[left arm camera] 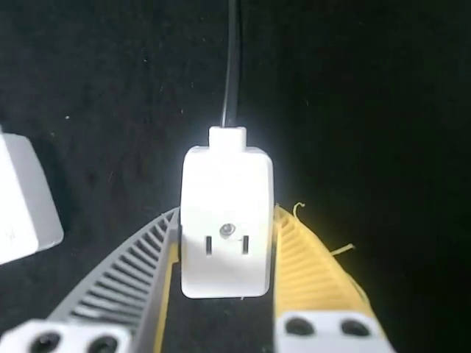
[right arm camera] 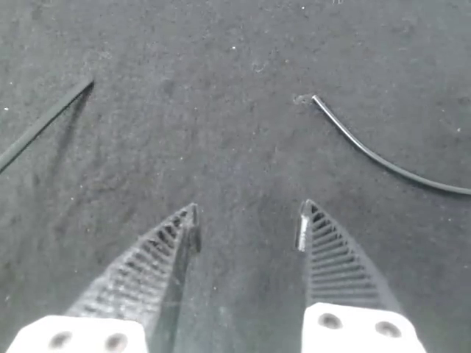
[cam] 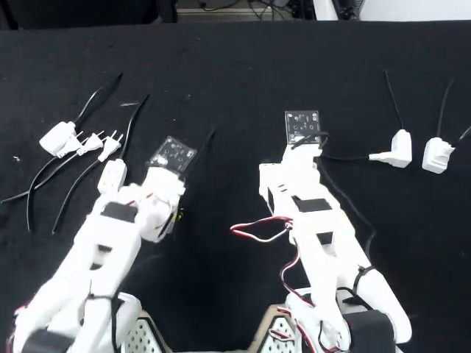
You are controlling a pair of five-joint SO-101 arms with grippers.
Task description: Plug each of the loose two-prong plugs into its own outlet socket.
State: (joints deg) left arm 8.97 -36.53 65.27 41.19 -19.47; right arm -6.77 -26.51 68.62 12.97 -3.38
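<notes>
My left gripper (left arm camera: pixel 227 215) is shut on a white outlet socket (left arm camera: pixel 227 191). Its grey and yellow fingers press the socket's two sides, the two slots face the camera, and the black cord (left arm camera: pixel 232 66) runs away from me. A second white block (left arm camera: pixel 22 198) lies just beside it. Three loose two-prong plugs (cam: pixel 88 143) (cam: pixel 110 147) lie at the left of the black table next to another white socket (cam: pixel 57 137). My right gripper (right arm camera: pixel 249 208) stands open over bare black cloth with nothing between its fingers. At the far right lie two white sockets (cam: pixel 394 151), each with a plug in it.
Thin black cords trail over the cloth: several at the far left (cam: pixel 44 184), one by the right gripper (right arm camera: pixel 383 158), and two behind the right-hand pieces (cam: pixel 394 103). Red and white wires (cam: pixel 257 232) hang between the arms. The table's far edge (cam: pixel 235 18) runs along the back.
</notes>
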